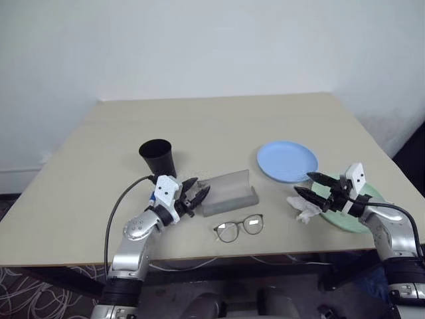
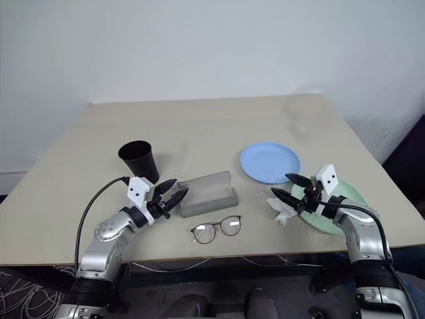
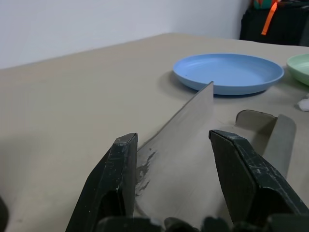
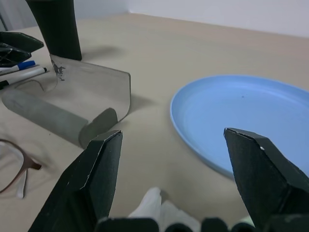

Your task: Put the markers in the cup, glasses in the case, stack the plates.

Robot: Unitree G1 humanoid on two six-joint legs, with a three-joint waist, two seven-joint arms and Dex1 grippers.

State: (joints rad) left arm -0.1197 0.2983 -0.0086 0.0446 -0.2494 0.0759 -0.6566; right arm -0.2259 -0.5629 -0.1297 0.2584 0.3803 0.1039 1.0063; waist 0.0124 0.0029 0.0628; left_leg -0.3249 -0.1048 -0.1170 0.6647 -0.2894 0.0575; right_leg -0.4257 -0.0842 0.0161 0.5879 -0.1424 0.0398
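- Head views: your left pincer [image 1: 194, 193] gapes empty at the open case [image 1: 229, 193], beside the cup [image 1: 158, 157]. The glasses [image 1: 239, 227] lie near the table [image 1: 219, 126] edge. Your right pincer [image 1: 310, 185] stands wide over a tissue [image 1: 303, 209], by the green plate [image 1: 362, 219] and blue plate [image 1: 287, 161].
- Left wrist: open fingers [image 3: 113, 188] frame the case lid.
- Right wrist: markers [image 4: 21, 70] lie beside the case.

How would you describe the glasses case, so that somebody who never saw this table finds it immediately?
Start at the beige table and find the black cup near its left middle. Just to the right of the cup, nearer the front edge, lies the grey case, open, with the glasses in front of it. It is the one long, boxy grey thing there; the plates beside it are round.
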